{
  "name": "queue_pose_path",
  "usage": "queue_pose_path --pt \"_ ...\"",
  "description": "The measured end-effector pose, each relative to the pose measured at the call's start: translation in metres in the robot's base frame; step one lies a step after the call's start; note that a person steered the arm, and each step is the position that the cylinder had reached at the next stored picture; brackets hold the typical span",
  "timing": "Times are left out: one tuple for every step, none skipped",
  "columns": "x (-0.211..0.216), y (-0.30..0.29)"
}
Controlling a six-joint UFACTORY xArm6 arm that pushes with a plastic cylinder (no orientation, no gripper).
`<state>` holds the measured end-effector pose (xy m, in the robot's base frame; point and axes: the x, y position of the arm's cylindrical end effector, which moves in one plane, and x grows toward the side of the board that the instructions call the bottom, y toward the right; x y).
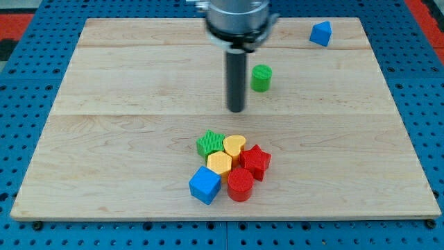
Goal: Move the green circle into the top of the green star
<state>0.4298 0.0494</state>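
my tip [236, 110] left of green circle [261, 78]

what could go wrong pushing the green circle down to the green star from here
My tip sits left of and below the green circle, so a push from here would send it right, away from the green star. The star also touches the yellow heart in a tight cluster, so a hard push could scatter it.

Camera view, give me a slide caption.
My tip sits left of the green circle, above the green star cluster.
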Motion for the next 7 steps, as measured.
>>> queue_pose_path --pt "-0.011 0.06" --pt "-0.089 0.044" --pt "-0.072 -0.015" --pt "-0.018 -0.068" --pt "0.026 -0.09" --pt "0.031 -0.087" --pt "-0.012 -0.078"
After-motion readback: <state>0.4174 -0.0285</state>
